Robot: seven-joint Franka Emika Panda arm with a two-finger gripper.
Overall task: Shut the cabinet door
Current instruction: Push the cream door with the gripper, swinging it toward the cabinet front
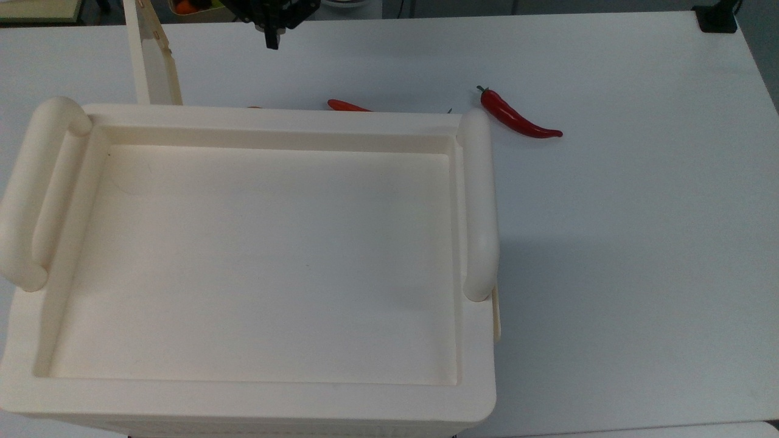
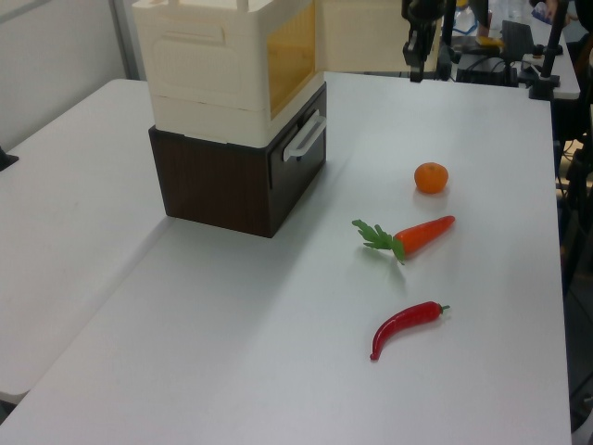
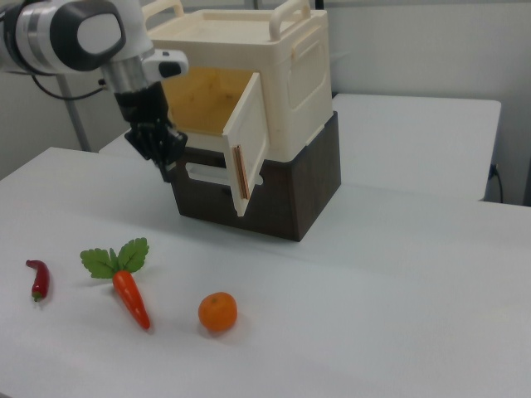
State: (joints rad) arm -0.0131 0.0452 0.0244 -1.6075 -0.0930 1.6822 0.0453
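The cream cabinet point(image 1: 261, 255) shows its recessed tray top in the top view and sits on a dark brown base in the right view point(image 3: 290, 75). Its door point(image 3: 249, 141) stands swung open, with the yellowish inside exposed. In the top view the door point(image 1: 152, 61) juts out from the cabinet's upper left corner. My gripper point(image 1: 272, 39) hangs above the table in front of the open cabinet, to the top view's right of the door and apart from it. Its fingers are shut on nothing. In the right view the gripper point(image 3: 170, 166) points down to the left of the door.
The dark brown base point(image 3: 282, 199) has a drawer with a white handle point(image 3: 203, 174). On the white table lie a red chili point(image 1: 517, 115), a carrot point(image 3: 129, 290) and an orange point(image 3: 217, 312). Stands and cables crowd the far table edge point(image 2: 528, 56).
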